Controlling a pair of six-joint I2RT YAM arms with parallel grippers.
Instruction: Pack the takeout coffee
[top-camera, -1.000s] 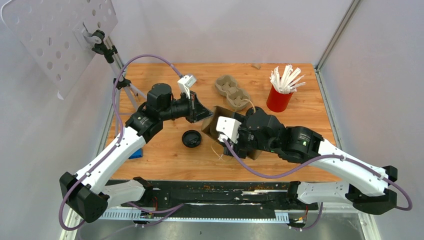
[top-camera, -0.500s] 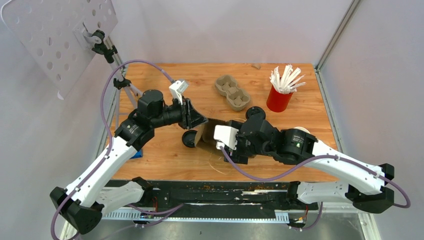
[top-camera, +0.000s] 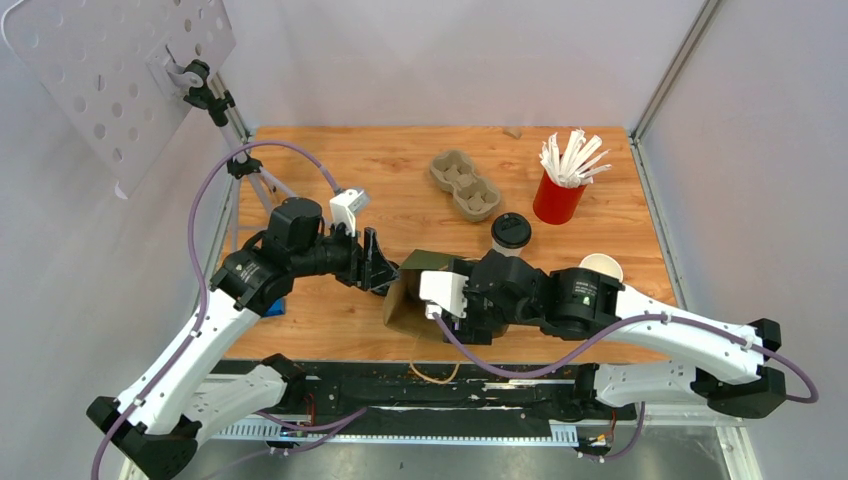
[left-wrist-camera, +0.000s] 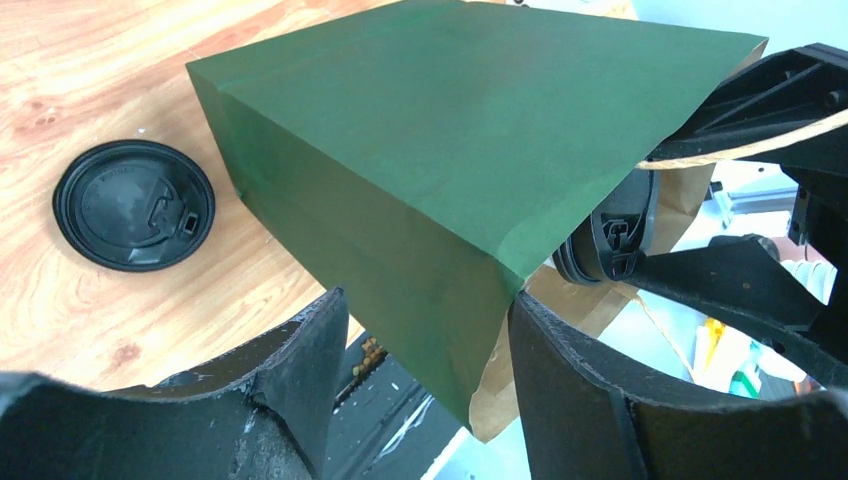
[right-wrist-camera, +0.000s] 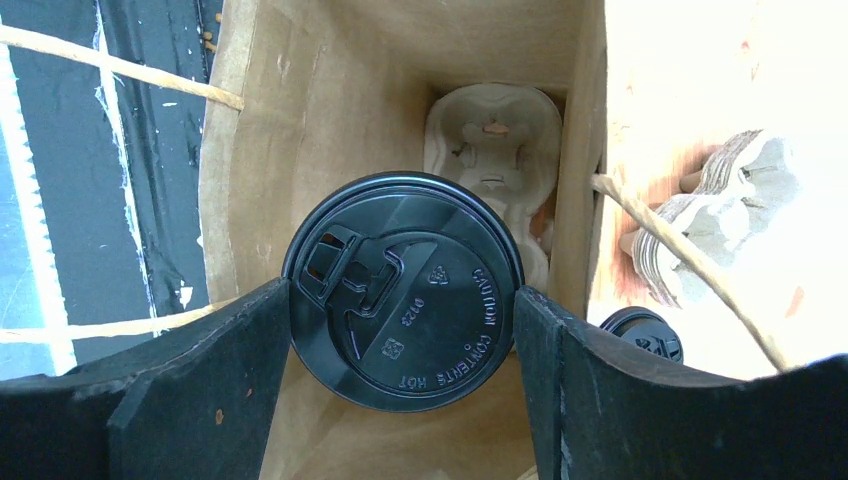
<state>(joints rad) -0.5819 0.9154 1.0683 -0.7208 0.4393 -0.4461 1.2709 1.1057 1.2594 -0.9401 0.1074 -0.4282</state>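
Note:
One takeout coffee cup (right-wrist-camera: 403, 290), seen from above by its black lid, sits between my right gripper (right-wrist-camera: 400, 292) fingers, which are shut on it at the mouth of a paper bag (right-wrist-camera: 240, 150). A grey pulp carrier (right-wrist-camera: 495, 150) lies at the bag's bottom. The second lidded takeout coffee cup (top-camera: 510, 232) stands on the table behind the right arm. My left gripper (left-wrist-camera: 428, 305) is open, and the bag's green corner (left-wrist-camera: 430, 170) hangs loose between its fingers. The bag (top-camera: 405, 300) leans near the table's front edge.
A loose black lid (left-wrist-camera: 133, 205) lies on the wood left of the bag. An open white cup (top-camera: 601, 268) stands by the right arm. A second pulp carrier (top-camera: 465, 185) and a red cup of white stirrers (top-camera: 558, 195) are at the back.
My left gripper has opened and let go of the bag's edge. Both arms and the bag have shifted toward the near edge. The second lidded cup has come into view behind the right arm.

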